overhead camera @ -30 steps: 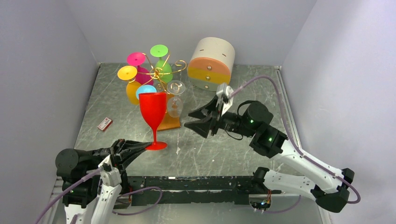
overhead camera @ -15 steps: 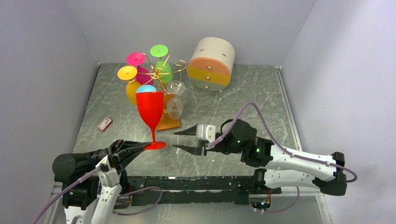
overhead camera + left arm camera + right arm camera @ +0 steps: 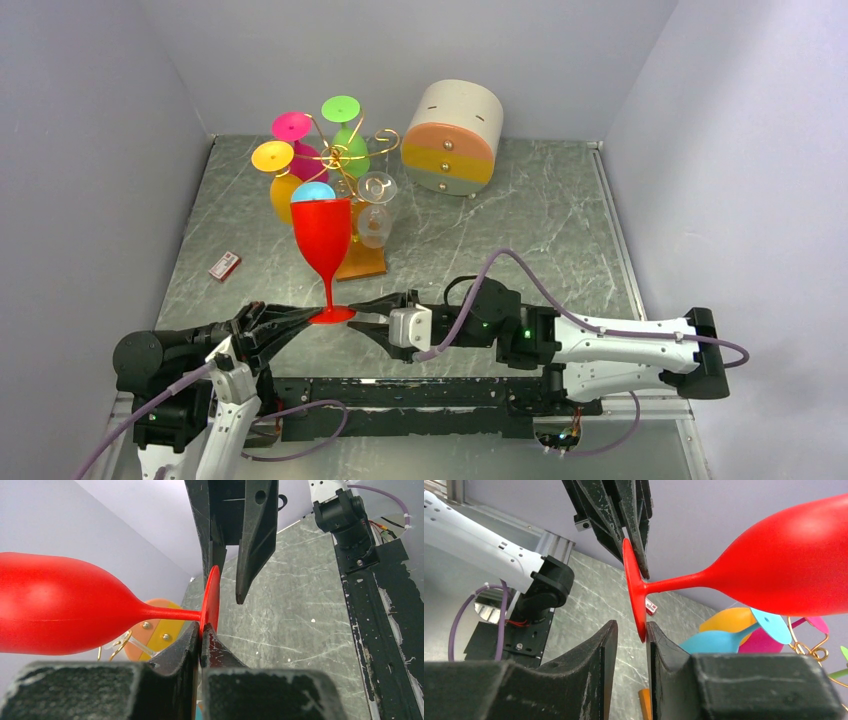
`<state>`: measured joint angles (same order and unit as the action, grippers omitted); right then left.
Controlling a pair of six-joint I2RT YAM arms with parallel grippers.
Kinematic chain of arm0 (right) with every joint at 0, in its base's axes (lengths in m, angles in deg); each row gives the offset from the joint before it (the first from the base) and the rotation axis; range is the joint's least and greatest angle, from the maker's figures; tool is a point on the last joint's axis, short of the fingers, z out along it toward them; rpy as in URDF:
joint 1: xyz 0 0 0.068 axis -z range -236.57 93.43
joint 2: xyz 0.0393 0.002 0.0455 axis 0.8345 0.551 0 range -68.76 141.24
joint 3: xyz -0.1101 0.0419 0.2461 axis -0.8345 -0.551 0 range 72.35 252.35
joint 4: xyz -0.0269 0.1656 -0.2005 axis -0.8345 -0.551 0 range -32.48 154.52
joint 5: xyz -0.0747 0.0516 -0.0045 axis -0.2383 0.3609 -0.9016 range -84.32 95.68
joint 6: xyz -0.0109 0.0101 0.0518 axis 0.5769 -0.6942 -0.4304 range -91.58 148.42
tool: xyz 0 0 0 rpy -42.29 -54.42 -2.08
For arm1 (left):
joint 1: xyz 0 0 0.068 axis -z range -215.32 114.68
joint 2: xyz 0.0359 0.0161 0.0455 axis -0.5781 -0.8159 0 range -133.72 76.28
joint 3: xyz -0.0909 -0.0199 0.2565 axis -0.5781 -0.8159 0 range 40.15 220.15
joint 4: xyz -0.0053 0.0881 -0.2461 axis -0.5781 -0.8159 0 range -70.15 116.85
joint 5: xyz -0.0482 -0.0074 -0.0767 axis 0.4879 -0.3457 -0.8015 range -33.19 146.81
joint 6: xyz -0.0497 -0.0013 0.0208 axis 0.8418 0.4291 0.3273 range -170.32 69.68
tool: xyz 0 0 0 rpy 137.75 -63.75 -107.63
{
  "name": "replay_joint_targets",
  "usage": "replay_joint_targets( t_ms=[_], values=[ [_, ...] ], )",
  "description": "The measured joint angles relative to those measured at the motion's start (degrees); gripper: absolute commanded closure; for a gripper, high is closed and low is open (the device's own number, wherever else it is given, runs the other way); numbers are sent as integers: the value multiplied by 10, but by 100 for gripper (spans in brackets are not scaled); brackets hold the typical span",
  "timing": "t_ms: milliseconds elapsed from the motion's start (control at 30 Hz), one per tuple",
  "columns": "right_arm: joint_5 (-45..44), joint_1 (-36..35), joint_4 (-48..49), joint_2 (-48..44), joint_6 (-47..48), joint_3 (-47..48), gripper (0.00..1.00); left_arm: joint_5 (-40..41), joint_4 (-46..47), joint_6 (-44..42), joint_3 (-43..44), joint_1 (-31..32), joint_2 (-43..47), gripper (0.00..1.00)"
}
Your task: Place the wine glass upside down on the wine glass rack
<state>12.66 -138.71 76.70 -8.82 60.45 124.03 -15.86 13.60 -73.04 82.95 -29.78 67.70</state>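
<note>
The red wine glass (image 3: pixel 322 232) stands upright, with my left gripper (image 3: pixel 305 318) shut on the rim of its round foot. In the left wrist view the foot's edge (image 3: pixel 211 600) sits pinched at the left gripper (image 3: pixel 204 630) tips. My right gripper (image 3: pixel 365 317) has come in from the right, and the opposite edge of the foot lies between its jaws. In the right wrist view the right gripper (image 3: pixel 631 627) is open; one finger is close against the wine glass (image 3: pixel 794 565) foot and a gap shows on the other side. The gold wine glass rack (image 3: pixel 345 160) stands behind on its wooden base (image 3: pixel 362 262).
Pink (image 3: pixel 292 127), green (image 3: pixel 341 108), yellow (image 3: pixel 272 156) and blue (image 3: pixel 313 192) glasses and a clear one (image 3: pixel 376 210) hang upside down on the rack. A round cream drawer box (image 3: pixel 457 125) stands at the back. A small red box (image 3: pixel 225 265) lies at the left.
My right arm has swung down and leftward from mid-table to the glass's foot, its jaws narrowing. The left gripper has kept its hold; the glass shifted slightly left.
</note>
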Motion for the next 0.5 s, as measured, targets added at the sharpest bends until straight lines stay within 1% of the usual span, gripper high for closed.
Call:
replay_joint_targets(
  t_ms=[267,367,500],
  values=[
    [-11,-5,36,3,8,0,78,0,-15,-10,0,0,0,93],
    [-12,-6,40,3,7,0,85,0,-15,-11,0,0,0,93],
    [-13,-8,40,4,7,0,97,1,-15,-11,0,0,0,93]
  ],
)
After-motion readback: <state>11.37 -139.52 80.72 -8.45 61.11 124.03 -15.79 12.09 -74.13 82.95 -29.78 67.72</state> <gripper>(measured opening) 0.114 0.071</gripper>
